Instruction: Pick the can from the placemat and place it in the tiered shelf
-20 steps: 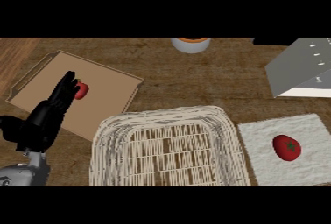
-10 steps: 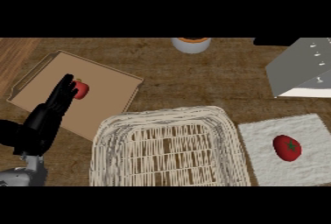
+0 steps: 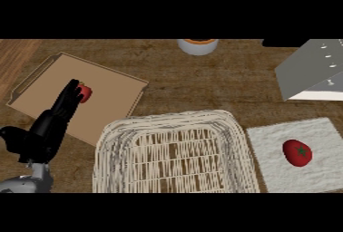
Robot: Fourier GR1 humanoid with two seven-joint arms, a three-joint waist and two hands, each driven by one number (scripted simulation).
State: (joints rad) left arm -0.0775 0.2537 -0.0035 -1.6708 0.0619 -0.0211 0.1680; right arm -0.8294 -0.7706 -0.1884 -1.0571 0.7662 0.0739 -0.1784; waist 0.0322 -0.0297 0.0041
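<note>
Left hand, fingers straight and pressed together, over the tray; red thing just right of the fingertips. No can visible on the placemat.

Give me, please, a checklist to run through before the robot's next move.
1. Left hand free: ok. The left hand has straight fingers and holds nothing.
2. Hand at the placemat: not ok. It lies over the brown tray, beside a small red item.
3. Object on the white placemat: ok. A round red object rests there, untouched.
4. Path across: probably not ok. The wicker basket lies between.
5. Right hand ready: cannot tell, out of view.
6. Grey shelf visible: ok, far right.
</note>
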